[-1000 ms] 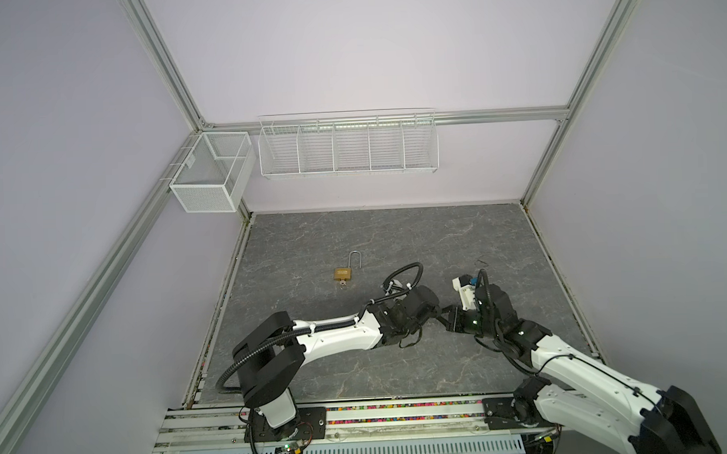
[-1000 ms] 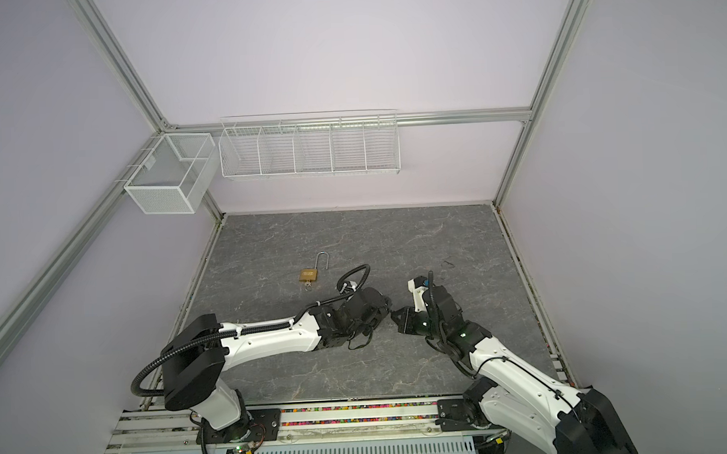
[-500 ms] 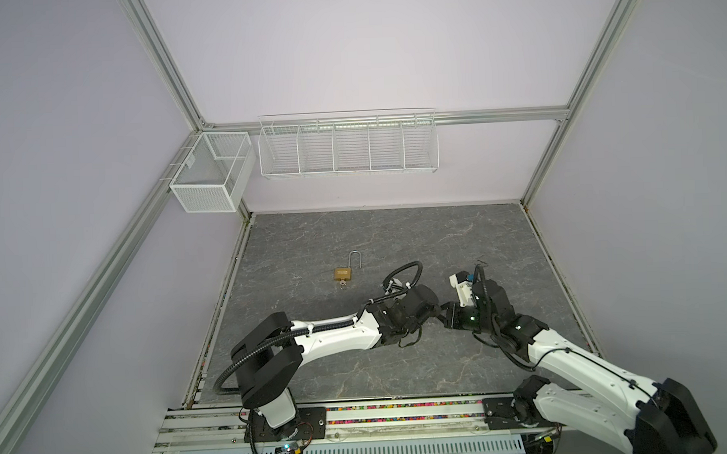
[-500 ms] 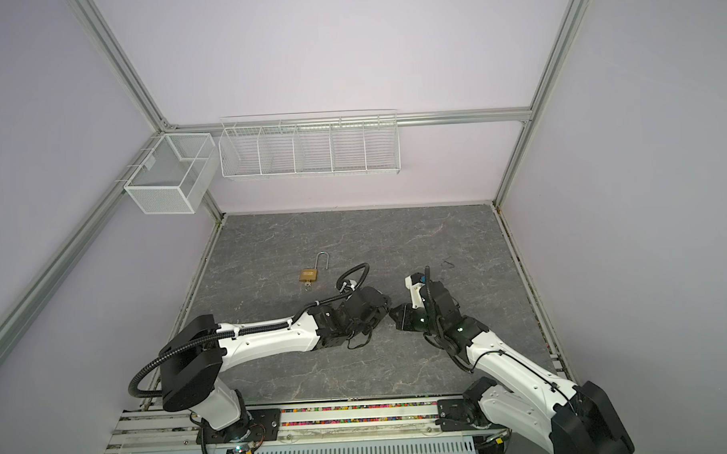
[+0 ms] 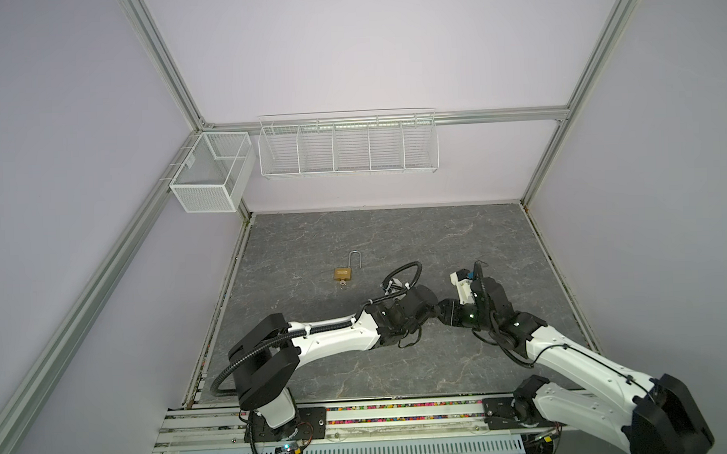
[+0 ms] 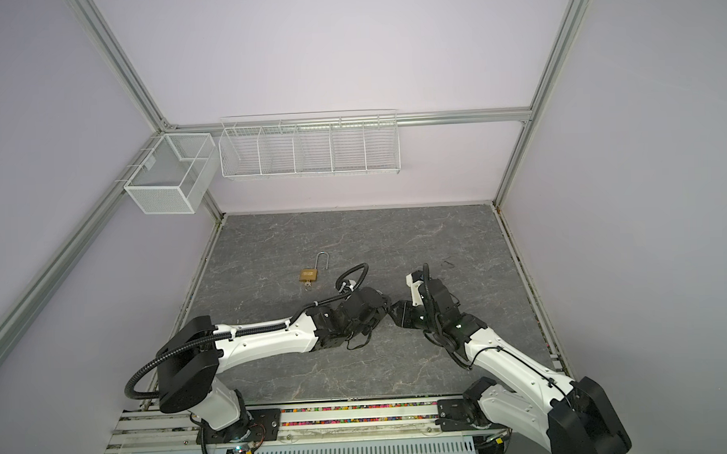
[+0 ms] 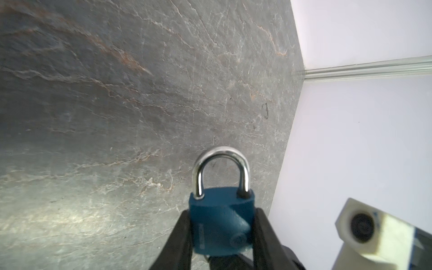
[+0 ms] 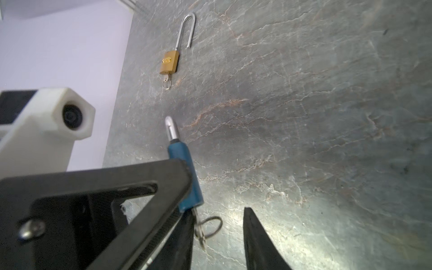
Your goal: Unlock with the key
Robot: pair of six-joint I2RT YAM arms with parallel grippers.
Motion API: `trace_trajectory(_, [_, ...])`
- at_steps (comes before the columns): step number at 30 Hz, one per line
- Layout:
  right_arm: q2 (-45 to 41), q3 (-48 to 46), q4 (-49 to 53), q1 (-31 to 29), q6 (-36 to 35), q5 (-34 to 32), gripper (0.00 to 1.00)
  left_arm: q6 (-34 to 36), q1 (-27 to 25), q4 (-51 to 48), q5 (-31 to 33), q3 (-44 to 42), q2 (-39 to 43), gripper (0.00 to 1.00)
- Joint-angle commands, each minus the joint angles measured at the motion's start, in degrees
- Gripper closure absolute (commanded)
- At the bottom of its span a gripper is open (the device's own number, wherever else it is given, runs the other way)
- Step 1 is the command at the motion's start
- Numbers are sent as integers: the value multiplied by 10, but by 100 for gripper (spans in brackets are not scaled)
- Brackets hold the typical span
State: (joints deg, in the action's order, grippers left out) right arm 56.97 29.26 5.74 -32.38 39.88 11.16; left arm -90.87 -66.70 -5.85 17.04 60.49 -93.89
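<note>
Blue padlock [image 7: 221, 229]: clamped in left gripper [image 7: 222, 215] above worktop [image 7: 117, 117], shackle seated. Key [image 8: 200, 230]: lodged in its keyhole. Right gripper [image 8: 219, 247]: jaws just parted, key let go; unlocking judged unfinished, regrasp likely

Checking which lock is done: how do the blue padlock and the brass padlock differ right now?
The blue padlock is clamped in the left gripper; the brass padlock lies flat on the table. The blue padlock's shackle is short with both legs seated; the brass padlock's is long and sprung open. Each has a ringed key in its keyhole: the blue padlock's key, the brass padlock's key.
</note>
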Motion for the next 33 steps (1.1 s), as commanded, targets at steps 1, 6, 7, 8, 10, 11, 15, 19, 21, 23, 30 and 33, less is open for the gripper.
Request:
trace_trajectory(1, [-41,2,7,2,-8,-29,47,2,5,0,-12,-11,31,100])
trace_trajectory(6, [-94,-13,48,3,-9,-31,40,2,16,-3,-10,-15,36,100])
trace_trajectory(7, [-106,-16,56,3,-9,-32,40,2,17,-4,-12,-16,36,100])
trace_trajectory(8, [-118,-19,65,3,-11,-32,39,1,18,-2,-12,-16,36,100])
trace_trajectory(10, [-140,-25,80,4,-13,-37,40,1,18,2,-12,-19,37,100])
trace_trajectory(11, [-147,-28,82,3,-16,-38,43,1,18,4,-12,-20,38,100])
trace_trajectory(15, [-144,-41,46,3,-33,-11,60,0,18,28,-20,-25,39,100])
trace_trajectory(19, [-113,-45,-11,3,-46,21,65,0,17,48,-34,-25,37,100])
trace_trajectory(21, [-105,-49,-40,4,-45,32,67,-2,17,59,-37,-30,38,100])
trace_trajectory(23, [-100,-47,-45,3,-48,29,68,-2,17,72,-41,-36,38,100])
trace_trajectory(30, [-91,-37,-48,3,-54,28,71,-10,16,93,-46,-46,35,100])
trace_trajectory(33, [-78,-34,-44,3,-55,36,77,-11,16,97,-46,-47,37,100])
